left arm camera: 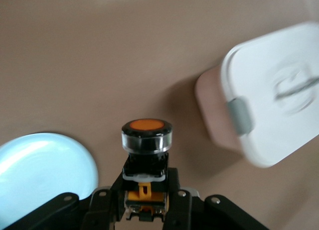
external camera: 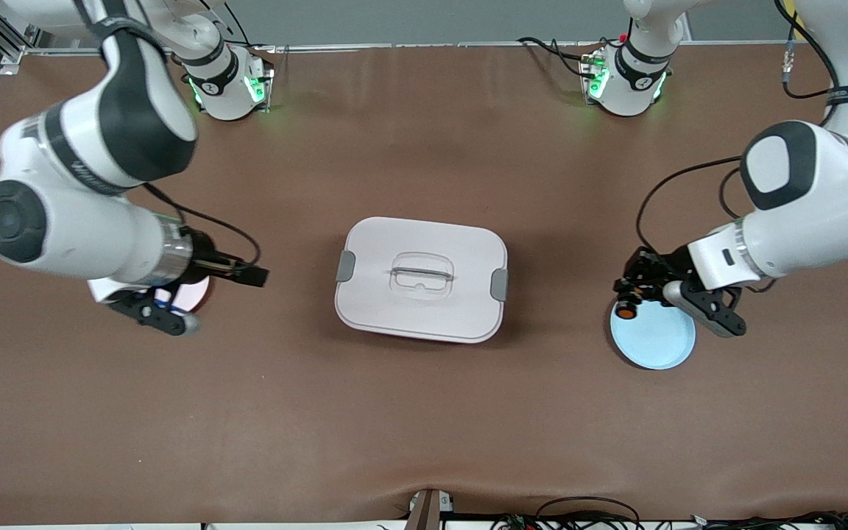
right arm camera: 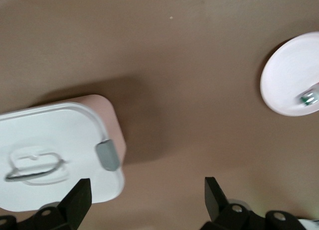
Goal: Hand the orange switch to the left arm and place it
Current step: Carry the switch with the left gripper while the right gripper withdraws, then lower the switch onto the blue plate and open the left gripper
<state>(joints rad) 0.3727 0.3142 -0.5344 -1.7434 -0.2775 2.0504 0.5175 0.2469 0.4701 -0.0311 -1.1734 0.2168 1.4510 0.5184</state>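
Presently — item one: orange switch [left arm camera: 146, 140], gripped between the closed fingers of the left gripper [external camera: 634, 292], cap outward, its long axis running straight out from the jaws. It hangs over the rim of the light-blue plate [external camera: 656, 340], toward the left arm's end of the table, about midway between the table's two long edges.

Item two: box [external camera: 422, 279], lid on, at the table's centre, directly between the two grippers.

Item three: right gripper [external camera: 247, 276], fingers spread apart and empty, over the pink plate [external camera: 192, 294] toward the right arm's end.

Governing relation — the switch lies with the left arm; the straight line to the right gripper crosses the box, so a handover likely calls for going above or around it.

View notes: the front and left wrist views both show the grip on the switch body; only the right wrist view shows a small silvery part [right arm camera: 310, 97] on the pink plate.
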